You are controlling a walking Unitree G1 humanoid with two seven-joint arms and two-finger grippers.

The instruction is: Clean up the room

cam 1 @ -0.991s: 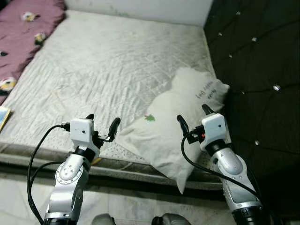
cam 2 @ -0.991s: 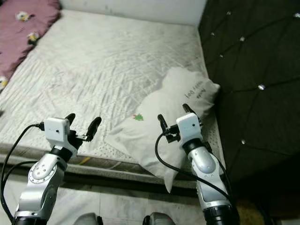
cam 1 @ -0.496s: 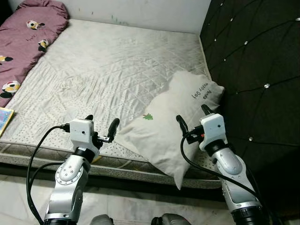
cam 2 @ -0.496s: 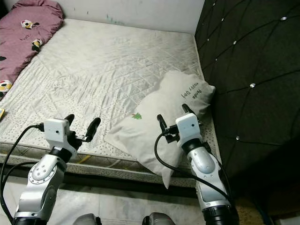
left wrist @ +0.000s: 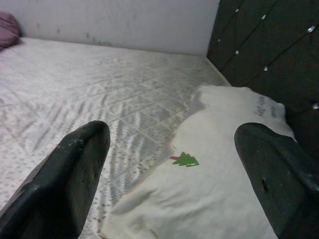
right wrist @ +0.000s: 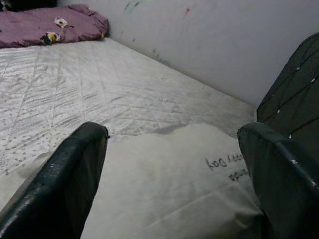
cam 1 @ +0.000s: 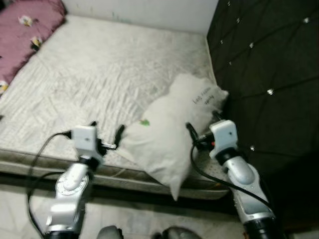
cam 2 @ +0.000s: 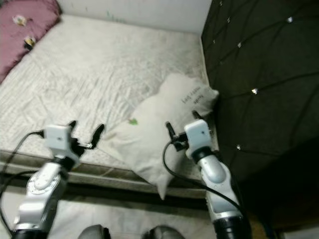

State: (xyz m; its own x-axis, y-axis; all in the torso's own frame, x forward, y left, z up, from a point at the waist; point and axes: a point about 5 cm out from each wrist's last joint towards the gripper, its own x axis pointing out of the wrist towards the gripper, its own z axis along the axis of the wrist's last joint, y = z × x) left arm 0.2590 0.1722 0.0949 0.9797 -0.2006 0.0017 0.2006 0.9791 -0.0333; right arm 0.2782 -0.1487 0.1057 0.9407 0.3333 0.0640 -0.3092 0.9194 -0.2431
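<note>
Pillow (cam 1: 172, 129) lies slantwise on the mattress (cam 1: 94, 74) by the black headboard (cam 1: 264, 59), one corner overhanging the edge, with the right gripper (cam 1: 202, 124) spread open just over it, nearer than the open left gripper (cam 1: 105, 132).

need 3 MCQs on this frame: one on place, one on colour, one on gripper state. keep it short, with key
1. Where does the white pillow lie?
A. on the floor
B. on the mattress, next to the black tufted headboard
C. on the purple blanket

2. What colour is the small tree print on the pillow?
A. green
B. red
C. blue

3. How are the left gripper and right gripper?
A. both shut on the pillow
B. one open, one shut
C. both open, holding nothing

Key: 1 B, it rests on the mattress corner beside the headboard. 2 A, the left wrist view shows a green tree. 3 C, both wrist views show fingers spread wide with nothing between them.
</note>
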